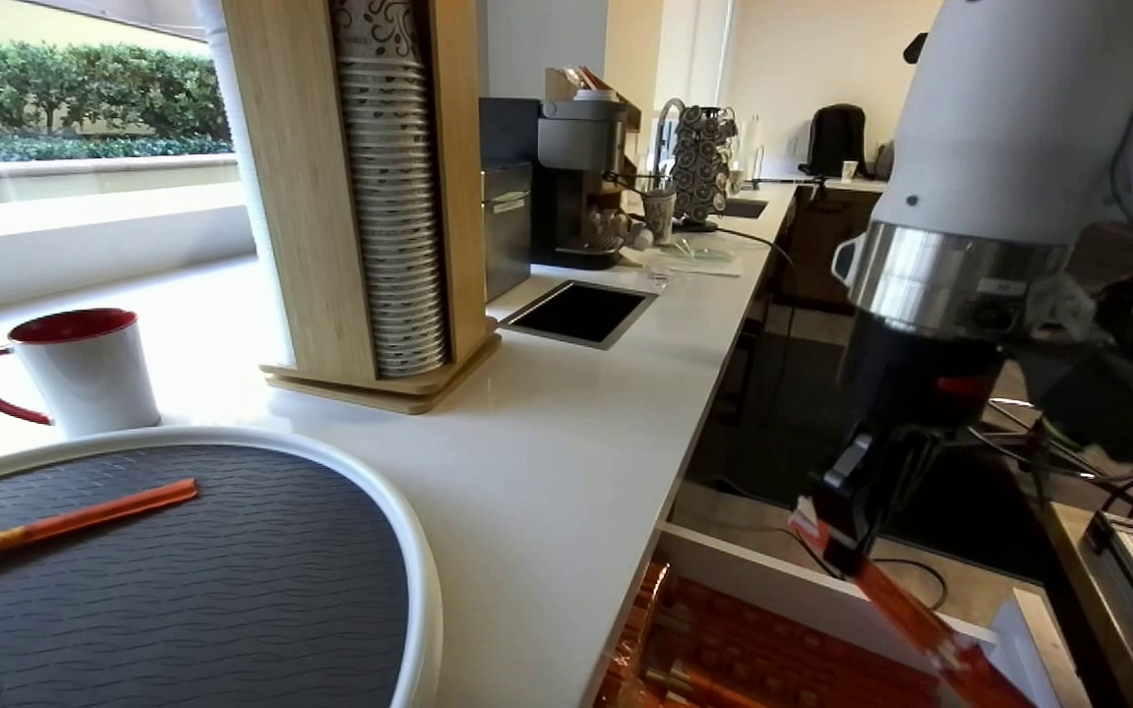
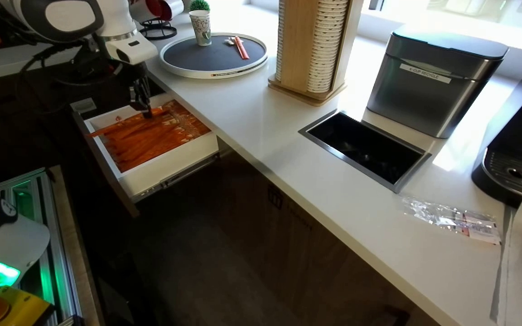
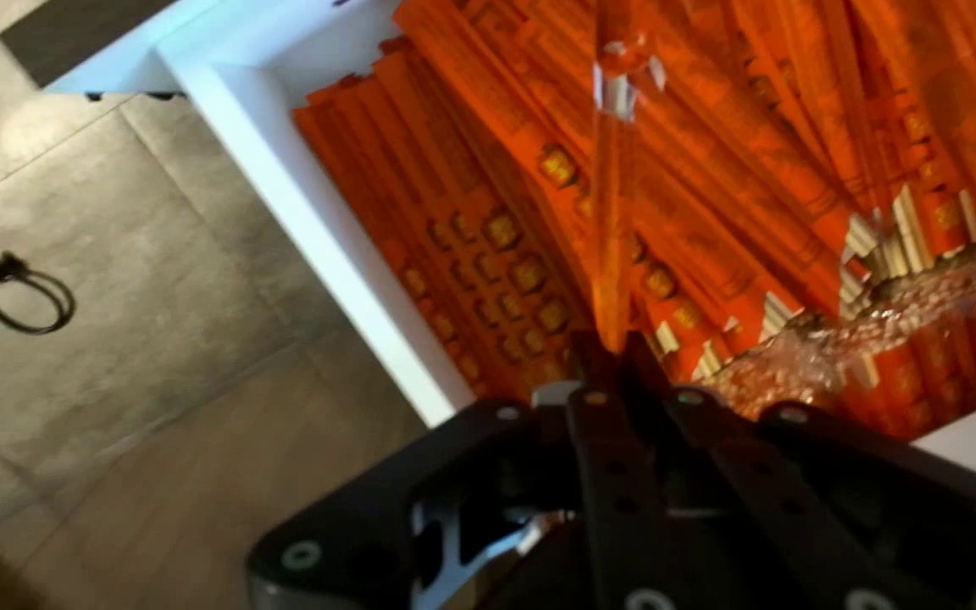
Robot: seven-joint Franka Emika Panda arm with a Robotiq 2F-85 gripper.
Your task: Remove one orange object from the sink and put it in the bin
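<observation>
My gripper is shut on one orange strip, which points away from the fingertips over the drawer. In an exterior view the gripper holds this strip slanting, with a short end showing past the fingers. The gripper and strip also show in an exterior view. Several like orange strips lie in an open white-walled drawer below the counter. No white-rimmed basin shows. A dark rectangular opening with a metal rim is set in the countertop; its inside is too dark to read.
A steel container labelled recycle stands behind the opening. A wooden cup holder and a round tray stand on the counter. A mug stands by the tray. A coffee machine stands farther along.
</observation>
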